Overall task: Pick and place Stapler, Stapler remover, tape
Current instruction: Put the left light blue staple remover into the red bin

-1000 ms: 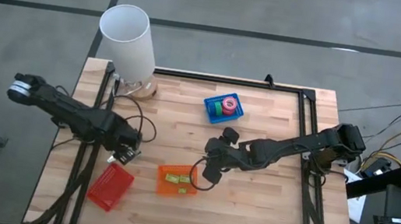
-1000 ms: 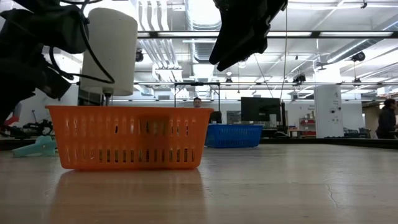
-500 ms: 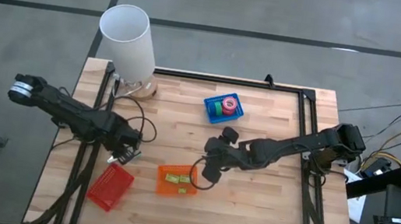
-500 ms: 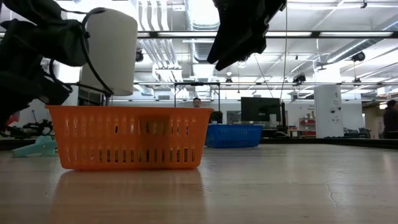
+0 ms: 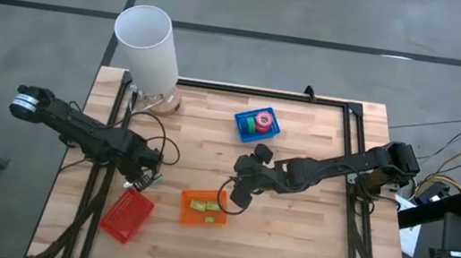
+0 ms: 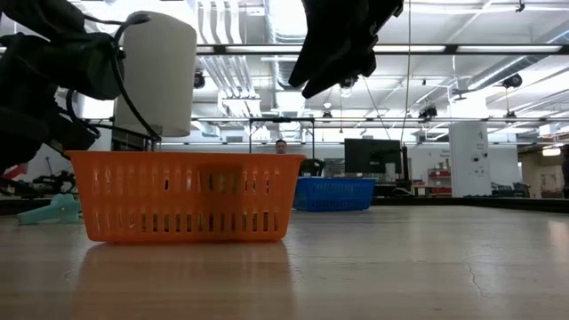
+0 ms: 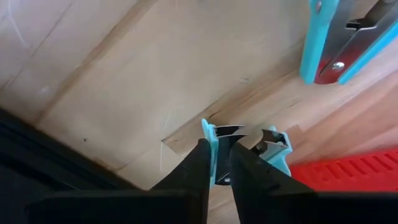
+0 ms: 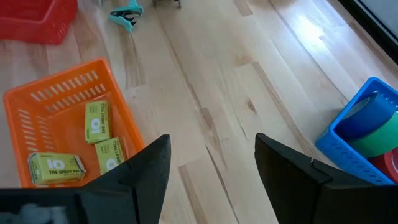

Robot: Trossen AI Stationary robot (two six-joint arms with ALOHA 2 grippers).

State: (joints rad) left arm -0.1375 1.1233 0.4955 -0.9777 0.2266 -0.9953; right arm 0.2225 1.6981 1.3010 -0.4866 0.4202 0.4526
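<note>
High view: left pincer seen over counter beside red plastic bin; tape rolls stored in blue bin.

Left wrist view: teal staple remover pinched between closed fingers; slip risked by thin grip.

Right wrist view: right pincer spread wide, empty, above counter beside orange basket.

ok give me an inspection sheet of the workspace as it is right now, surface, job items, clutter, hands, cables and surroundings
Surface: wooden table, bare at the right.
Job's things: tape rolls in the blue bin; teal staple remover between the left hand's fingers; another teal tool lies on the table nearby.
Clutter: orange bin holding small green boxes; red bin; white lamp at the back left.
Hands: left hand shut on the staple remover beside the red bin; right hand open, above the table beside the orange bin.
Cables: cable loops on both arms.
Surroundings: a person far behind the table.
</note>
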